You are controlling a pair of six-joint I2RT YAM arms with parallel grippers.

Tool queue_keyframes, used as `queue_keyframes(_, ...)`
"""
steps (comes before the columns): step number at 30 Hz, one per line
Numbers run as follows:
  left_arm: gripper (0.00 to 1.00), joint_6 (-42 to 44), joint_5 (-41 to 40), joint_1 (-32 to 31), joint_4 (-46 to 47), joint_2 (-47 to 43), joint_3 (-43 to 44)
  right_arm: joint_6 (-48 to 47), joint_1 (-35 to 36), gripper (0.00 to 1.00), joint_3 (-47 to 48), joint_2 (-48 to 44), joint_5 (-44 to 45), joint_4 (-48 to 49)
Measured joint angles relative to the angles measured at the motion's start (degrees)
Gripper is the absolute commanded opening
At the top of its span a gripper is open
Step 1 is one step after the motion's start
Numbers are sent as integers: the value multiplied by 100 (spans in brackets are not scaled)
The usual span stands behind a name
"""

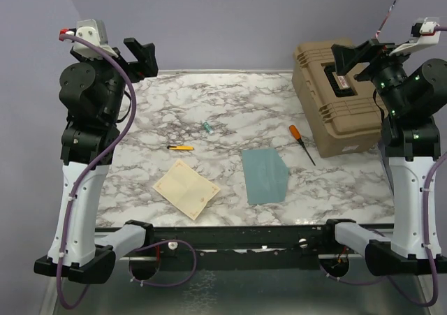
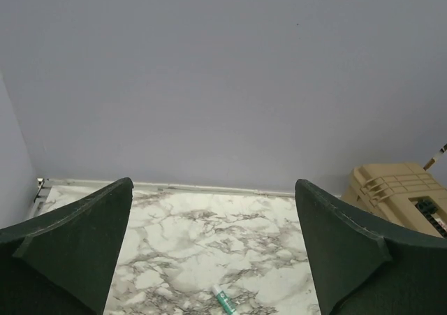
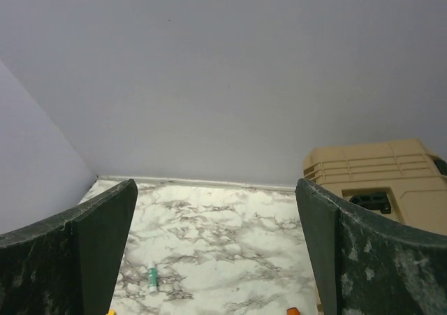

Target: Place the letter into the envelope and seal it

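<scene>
The letter (image 1: 186, 188) lies flat on the marbled tabletop (image 1: 209, 105) near its front edge, left of centre and turned corner-on. The envelope (image 1: 266, 176) lies flat to its right, apart from it. Both look like thin paper, so probably light, limp and easily creased. With nothing raised to pinch, a corner or free edge seems the best hold, perhaps after sliding the sheet toward the tabletop's edge. The glossy-looking surface may let them skate. The left gripper (image 2: 213, 186) and right gripper (image 3: 216, 184) hang high with jaws spread wide, empty. Plain lilac walls close the space. A tan case (image 1: 335, 91) sits rear right, with a screwdriver (image 1: 301, 142) just beside it.
</scene>
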Motion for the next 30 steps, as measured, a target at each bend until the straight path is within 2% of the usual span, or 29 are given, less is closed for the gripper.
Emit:
queue_keyframes(6, 99, 7, 212, 0, 122, -26, -258, 131, 0, 100, -426, -2, -354, 131)
queue_keyframes(14, 99, 131, 1729, -2, 404, -83, -826, 540, 0, 100, -1145, -2, -1257, 640)
queue_keyframes(21, 99, 149, 2916, -83, 697, -133, -1237, 1423, 96, 100, -1587, 286, -2767, 1563)
queue_keyframes(25, 99, 144, 3053, -140, 774, -208, -1414, 1725, 863, 94, -1622, 761, -2924, 1574)
queue_keyframes(30, 99, 96, 2920, -153, 876, -341, -1663, 1980, 2208, 89, -1622, 1672, -2223, 885)
